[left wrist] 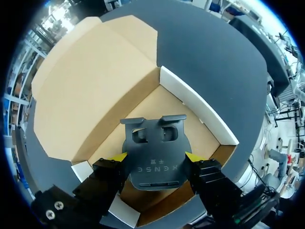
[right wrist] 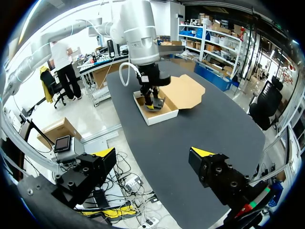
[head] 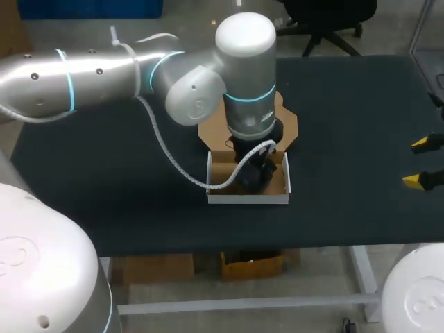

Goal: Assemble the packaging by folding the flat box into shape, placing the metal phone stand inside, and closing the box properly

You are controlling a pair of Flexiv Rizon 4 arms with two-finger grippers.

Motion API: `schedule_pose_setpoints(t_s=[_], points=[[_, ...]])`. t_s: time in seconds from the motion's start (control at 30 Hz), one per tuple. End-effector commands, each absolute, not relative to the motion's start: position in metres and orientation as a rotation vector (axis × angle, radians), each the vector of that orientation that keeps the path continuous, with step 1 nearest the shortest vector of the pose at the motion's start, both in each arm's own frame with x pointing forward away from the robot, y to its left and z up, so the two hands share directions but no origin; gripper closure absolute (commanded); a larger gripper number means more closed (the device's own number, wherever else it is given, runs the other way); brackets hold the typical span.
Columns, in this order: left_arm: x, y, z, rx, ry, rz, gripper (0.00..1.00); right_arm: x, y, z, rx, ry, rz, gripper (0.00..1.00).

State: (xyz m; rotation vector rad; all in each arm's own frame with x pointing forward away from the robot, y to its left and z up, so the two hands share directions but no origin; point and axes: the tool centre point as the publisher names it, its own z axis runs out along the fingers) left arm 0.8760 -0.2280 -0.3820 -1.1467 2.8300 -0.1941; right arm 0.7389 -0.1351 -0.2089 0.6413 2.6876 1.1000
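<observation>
Black desk [head: 347,139] is carrying the folded cardboard box [head: 248,199], its lid [left wrist: 86,90] lying open so the metal stand [left wrist: 153,138] can go in. The left tool [left wrist: 156,156] is pinching the stand by its sides, low inside the box, while the right tool [right wrist: 153,153] is hanging spread, well aside.

Our left arm [head: 104,76], silver and white with glowing cyan rings, comes in from the left and bends at the elbow so that its wrist [head: 246,76] points straight down. Its left gripper [left wrist: 156,157], black with two yellow-tipped fingers [left wrist: 110,174], presses from both sides against a dark grey metal phone stand [left wrist: 155,143]. Our right gripper [right wrist: 153,152], of the same black, yellow-tipped build, sits far out to the right, well apart from the left one, fingers spread wide.
</observation>
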Motion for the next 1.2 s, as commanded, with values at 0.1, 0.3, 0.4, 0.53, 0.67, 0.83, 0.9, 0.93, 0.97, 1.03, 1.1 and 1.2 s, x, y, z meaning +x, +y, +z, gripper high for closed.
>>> schedule_pose_setpoints(t_s=[0.1, 0.3, 0.4, 0.53, 0.67, 0.83, 0.9, 0.93, 0.97, 1.03, 1.1, 1.2], points=[[0.881, -0.228, -0.386, -1.144, 2.84, -0.195, 1.0, 0.738, -0.136, -0.208, 0.639, 2.686, 1.104, 0.0], [0.884, -0.224, -0.392, -1.15, 2.843, -0.177, 1.0, 0.738, -0.136, -0.208, 0.639, 2.686, 1.104, 0.0], [0.885, -0.223, -0.394, -1.157, 2.845, -0.174, 1.0, 0.738, -0.136, -0.208, 0.639, 2.686, 1.104, 0.0], [0.885, -0.222, -0.396, -1.157, 2.842, -0.167, 1.0, 0.738, -0.136, -0.208, 0.639, 2.686, 1.104, 0.0], [0.888, -0.221, -0.397, -1.17, 2.832, -0.161, 1.0, 0.738, -0.136, -0.208, 0.639, 2.686, 1.104, 0.0], [0.888, -0.221, -0.397, -1.172, 2.821, -0.149, 0.89, 0.738, -0.136, -0.208, 0.639, 2.686, 1.104, 0.0], [0.889, -0.22, -0.397, -1.178, 2.818, -0.148, 0.63, 0.738, -0.136, -0.208, 0.639, 2.686, 1.104, 0.0], [0.889, -0.22, -0.397, -1.182, 2.816, -0.147, 0.53, 0.738, -0.136, -0.208, 0.639, 2.686, 1.104, 0.0], [0.889, -0.219, -0.397, -1.189, 2.812, -0.146, 0.41, 0.738, -0.136, -0.208, 0.639, 2.686, 1.104, 0.0], [0.889, -0.219, -0.397, -1.194, 2.809, -0.146, 0.04, 0.738, -0.136, -0.208, 0.639, 2.686, 1.104, 0.0], [0.889, -0.218, -0.396, -1.198, 2.805, -0.147, 0.0, 0.738, -0.136, -0.208, 0.639, 2.686, 1.104, 0.0], [0.888, -0.217, -0.394, -1.2, 2.8, -0.149, 0.0, 0.738, -0.136, -0.208, 0.639, 2.686, 1.104, 0.0]])
